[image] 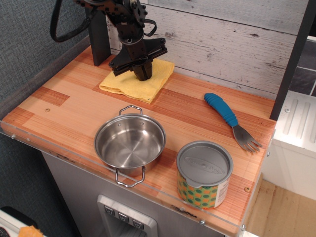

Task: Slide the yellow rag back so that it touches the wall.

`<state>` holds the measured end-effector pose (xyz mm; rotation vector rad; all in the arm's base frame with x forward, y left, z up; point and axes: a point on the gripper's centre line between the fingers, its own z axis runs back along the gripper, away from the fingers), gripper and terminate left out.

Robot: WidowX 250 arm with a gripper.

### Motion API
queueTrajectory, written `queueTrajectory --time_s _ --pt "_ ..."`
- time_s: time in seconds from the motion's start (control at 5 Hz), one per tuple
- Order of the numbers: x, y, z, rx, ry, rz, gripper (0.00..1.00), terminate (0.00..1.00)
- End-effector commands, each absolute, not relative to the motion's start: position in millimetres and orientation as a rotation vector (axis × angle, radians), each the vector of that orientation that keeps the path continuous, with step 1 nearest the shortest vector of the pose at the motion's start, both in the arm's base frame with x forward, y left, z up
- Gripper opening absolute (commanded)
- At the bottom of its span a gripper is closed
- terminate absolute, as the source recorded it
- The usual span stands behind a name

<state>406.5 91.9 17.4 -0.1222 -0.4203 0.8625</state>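
Observation:
The yellow rag lies flat on the wooden counter at the back, its far edge at or very near the foot of the whitewashed plank wall. My gripper points straight down with its black fingers together, pressing on the rag's middle. The arm's body hides part of the rag's far edge, so I cannot tell whether rag and wall touch.
A steel pot stands in front of the rag near the counter's front edge. A patterned tin with a grey lid is at the front right. A blue-handled fork lies at the right. A dark grey fabric panel bounds the left side.

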Motion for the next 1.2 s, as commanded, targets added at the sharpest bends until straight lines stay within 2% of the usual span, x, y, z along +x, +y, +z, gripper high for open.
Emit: queueTrajectory --time_s 0.0,0.2,0.4,0.6,0.8,1.0 --pt "405 88 37 -0.092 -0.449 0.838 0.0 0.0" --pt "401 90 50 -0.082 -0.452 0.829 0.0 0.0" --pt "403 92 63 -0.058 -0.507 0.746 1.0 0.0" --pt "407 92 81 -0.033 -0.634 0.699 1.0 0.0" --pt "413 92 98 -0.023 -0.688 0.688 1.0 0.0" --pt "413 90 116 -0.021 -0.691 0.689 1.0 0.0"
